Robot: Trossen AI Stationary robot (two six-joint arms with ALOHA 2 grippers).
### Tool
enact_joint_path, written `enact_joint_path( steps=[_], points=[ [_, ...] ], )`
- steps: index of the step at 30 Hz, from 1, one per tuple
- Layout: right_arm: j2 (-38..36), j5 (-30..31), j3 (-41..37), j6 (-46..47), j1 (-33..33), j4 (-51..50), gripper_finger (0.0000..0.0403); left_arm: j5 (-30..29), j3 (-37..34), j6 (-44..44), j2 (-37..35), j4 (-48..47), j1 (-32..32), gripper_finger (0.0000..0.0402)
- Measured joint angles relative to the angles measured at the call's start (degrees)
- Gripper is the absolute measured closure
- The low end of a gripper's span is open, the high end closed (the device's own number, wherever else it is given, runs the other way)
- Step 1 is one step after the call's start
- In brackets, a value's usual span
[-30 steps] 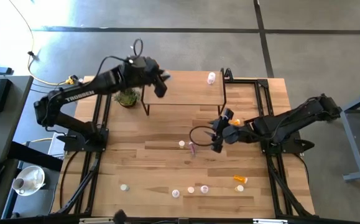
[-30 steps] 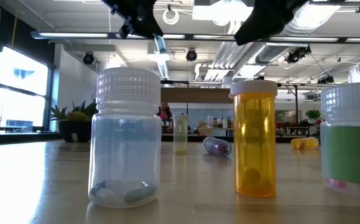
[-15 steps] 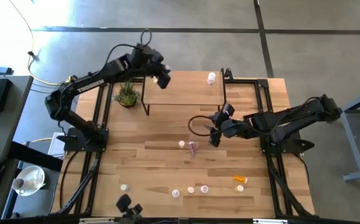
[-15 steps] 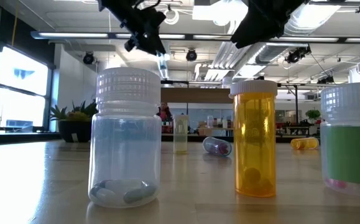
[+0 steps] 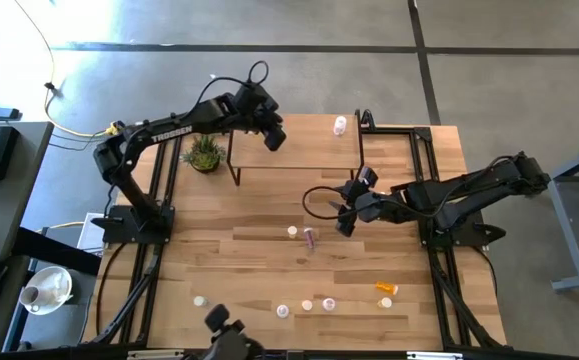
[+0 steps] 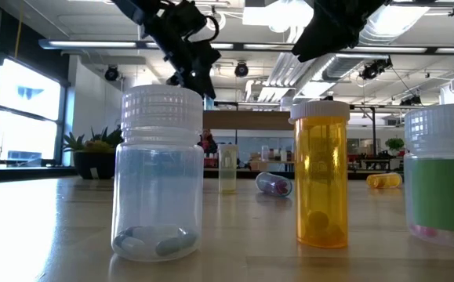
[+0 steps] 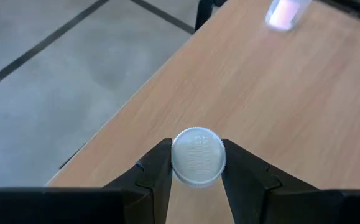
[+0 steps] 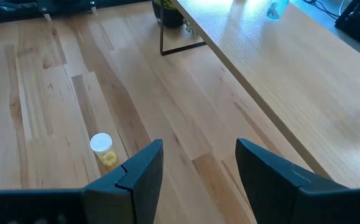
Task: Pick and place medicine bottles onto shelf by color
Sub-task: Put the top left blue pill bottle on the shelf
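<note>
My left gripper (image 5: pixel 272 137) hangs over the left part of the shelf (image 5: pixel 309 150) and is shut on a white-capped medicine bottle (image 7: pixel 198 157). The cap hides the bottle's body. A pinkish bottle (image 5: pixel 340 124) stands on the shelf's far right corner. My right gripper (image 5: pixel 346 216) hovers open above the table's middle, just in front of the shelf. Below it stand a yellow bottle (image 5: pixel 292 232) and a pink bottle lying on its side (image 5: pixel 310 239). My left gripper pinches the bottle between its two fingers at the cap's opposite sides (image 7: pixel 175 163). The fingers slant down from the table's left over the shelf board. The bottle is lifted clear of the board, its cap top turned toward the wrist camera.
An orange bottle (image 5: pixel 386 288) lies near the front right. Several more bottles (image 5: pixel 306 305) stand in a row along the near edge, close to the low camera. A small potted plant (image 5: pixel 204 154) sits left of the shelf, which stands on thin black legs (image 8: pixel 161 42).
My left gripper, still shut on the bottle, has sunk toward the shelf board and gone a little toward the table's right edge, tipping farther downward. The arm's elbow has swung toward the far edge.
</note>
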Motion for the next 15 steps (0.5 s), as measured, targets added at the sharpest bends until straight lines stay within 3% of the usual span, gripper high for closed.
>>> enact_joint_path(
  steps=[15],
  points=[
    [0.0, 0.0, 0.0, 0.0, 0.0, -0.3, 0.0210, -0.2, 0.0, 0.3, 1.3, 0.6, 0.0, 0.0289]
  ],
)
